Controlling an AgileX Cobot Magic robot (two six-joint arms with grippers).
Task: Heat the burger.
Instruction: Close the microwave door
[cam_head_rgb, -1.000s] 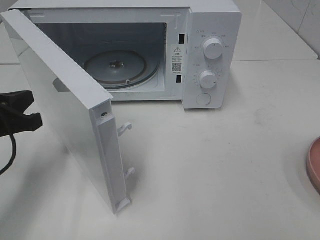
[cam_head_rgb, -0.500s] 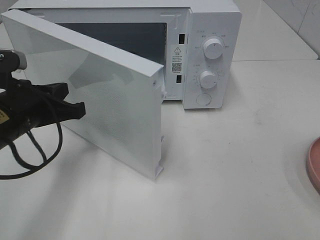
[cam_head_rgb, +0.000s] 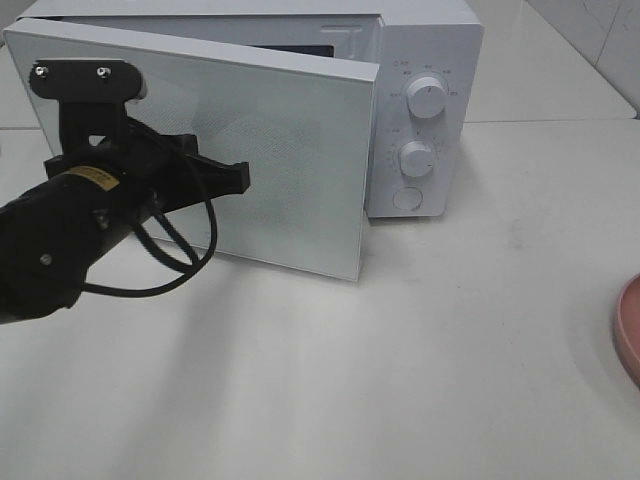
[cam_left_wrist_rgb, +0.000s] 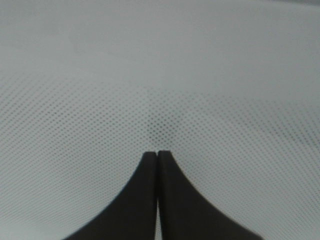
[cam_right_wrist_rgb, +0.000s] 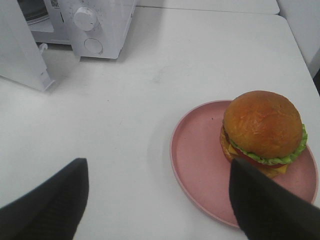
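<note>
The burger (cam_right_wrist_rgb: 262, 127), with a golden-brown bun and a green lettuce edge, sits on a round pink plate (cam_right_wrist_rgb: 195, 165) on the white table. My right gripper (cam_right_wrist_rgb: 157, 172) is open and empty, hovering in front of the plate and apart from it. The white microwave (cam_head_rgb: 425, 60) stands at the back. Its door (cam_head_rgb: 290, 150) is swung almost closed, with a narrow gap at the latch side. My left gripper (cam_head_rgb: 240, 178) is shut, with its tips against the door's mesh front (cam_left_wrist_rgb: 158, 152). The burger is out of the exterior view.
Only the plate's edge (cam_head_rgb: 630, 330) shows at the far right of the exterior view. Two knobs (cam_head_rgb: 427, 98) and a button (cam_head_rgb: 407, 198) sit on the microwave's right panel. A black cable (cam_head_rgb: 180, 270) loops under my left arm.
The microwave door has swung from wide open to nearly closed. My left gripper has moved right and forward against the door. The oven cavity and turntable are now mostly hidden.
</note>
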